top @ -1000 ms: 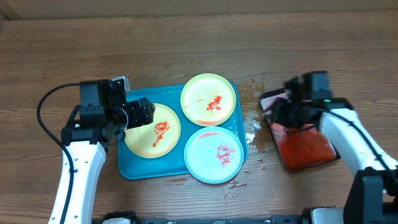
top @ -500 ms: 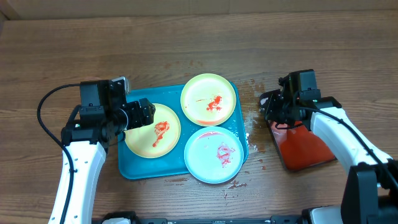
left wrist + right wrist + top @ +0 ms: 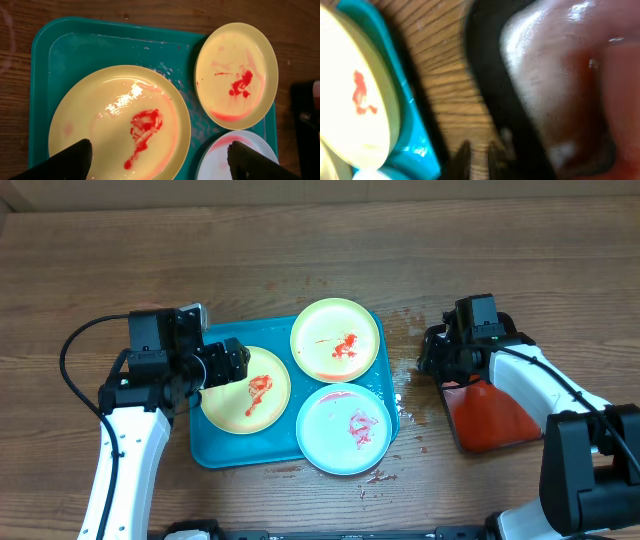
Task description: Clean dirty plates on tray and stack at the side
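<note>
Three red-smeared plates [image 3: 335,340] noted inside tray [image 3: 215,452], none stacked. Risk: dragging sauce [image 3: 490,420] from black tray [image 3: 485,65] across table [image 3: 300,240], given right pincer [image 3: 477,160] low at its rim; view blurred, fingers [image 3: 462,160] near together, hold not discernible. Left pincer [image 3: 165,160] wide open, empty, hovering above left yellow plate [image 3: 115,125], pointed down, forearm reaching in from tray's left side.

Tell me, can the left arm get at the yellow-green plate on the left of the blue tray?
Probably yes: the left gripper hangs open over that plate, its fingers spread to either side, and nothing lies between them.
</note>
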{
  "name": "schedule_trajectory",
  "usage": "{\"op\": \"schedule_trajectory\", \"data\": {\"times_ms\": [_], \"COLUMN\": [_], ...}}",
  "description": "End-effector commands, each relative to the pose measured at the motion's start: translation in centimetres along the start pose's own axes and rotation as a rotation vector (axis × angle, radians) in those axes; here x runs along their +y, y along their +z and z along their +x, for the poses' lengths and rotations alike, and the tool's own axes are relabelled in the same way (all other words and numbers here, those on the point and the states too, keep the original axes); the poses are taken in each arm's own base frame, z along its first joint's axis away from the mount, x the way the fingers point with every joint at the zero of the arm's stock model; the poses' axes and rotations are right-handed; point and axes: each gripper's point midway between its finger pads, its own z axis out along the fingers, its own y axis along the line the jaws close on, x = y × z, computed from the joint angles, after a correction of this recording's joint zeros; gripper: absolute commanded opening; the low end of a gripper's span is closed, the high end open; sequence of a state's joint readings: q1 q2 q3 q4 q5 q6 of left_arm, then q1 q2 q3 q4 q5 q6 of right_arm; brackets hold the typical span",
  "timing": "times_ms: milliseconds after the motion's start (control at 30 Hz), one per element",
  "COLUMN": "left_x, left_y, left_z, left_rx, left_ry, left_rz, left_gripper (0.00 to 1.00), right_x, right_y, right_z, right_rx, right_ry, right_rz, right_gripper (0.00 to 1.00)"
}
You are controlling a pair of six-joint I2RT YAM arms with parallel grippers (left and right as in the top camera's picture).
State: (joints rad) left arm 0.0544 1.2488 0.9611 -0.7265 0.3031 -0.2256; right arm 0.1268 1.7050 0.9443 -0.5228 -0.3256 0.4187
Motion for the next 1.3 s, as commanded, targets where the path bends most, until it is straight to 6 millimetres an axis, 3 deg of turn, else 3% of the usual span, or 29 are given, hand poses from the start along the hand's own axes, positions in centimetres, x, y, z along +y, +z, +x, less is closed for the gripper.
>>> {"op": "schedule_trajectory", "data": {"times_ms": [0,167,300,400,467,633,1033,1267], "left_x": [-0.4,-0.4,-0.4,-0.4,-0.4,-0.4,-0.4,-0.4], "left_y": [-0.3,-0.3,-0.3,-0.3,-0.3,-0.3,-0.3,-0.3], "left_z": [-0.8,-0.8,-0.7,-0.7,-0.6,-0.6,-0.6,-0.6], "left_rx": [-0.015,-0.013,-0.012,-0.010,-0.007,-0.008,-0.008,-0.008], "left_ry": [0.032,0.031,0.031,0.030,0.029,0.030,0.030,0.030], "left_rz": [0.014,0.014,0.014,0.013,0.012,0.012,0.012,0.013], "left_gripper": [0.87,0.87,0.87,0.87,0.87,0.88,0.89,0.89], "right_x": [1.9,4.4,5.4,2.3,0.1,-3.4,-5.3,-5.4], "right_y": [-0.6,-2.4,-4.6,-5.7,-6.0,-6.1,-2.6,-2.3], "right_z": [-0.7,-1.2,-2.9,-4.1,-3.9,-2.6,-2.1,-2.2], "right_rx": [0.008,0.028,-0.017,-0.072,-0.089,-0.069,0.006,0.006], "right_ry": [-0.066,-0.136,-0.148,0.017,0.100,0.171,0.185,0.185], "right_rz": [-0.078,-0.153,-0.131,0.074,0.195,0.373,0.427,0.427], "right_gripper": [0.19,0.22,0.24,0.18,0.15,0.25,0.22,0.13]}}
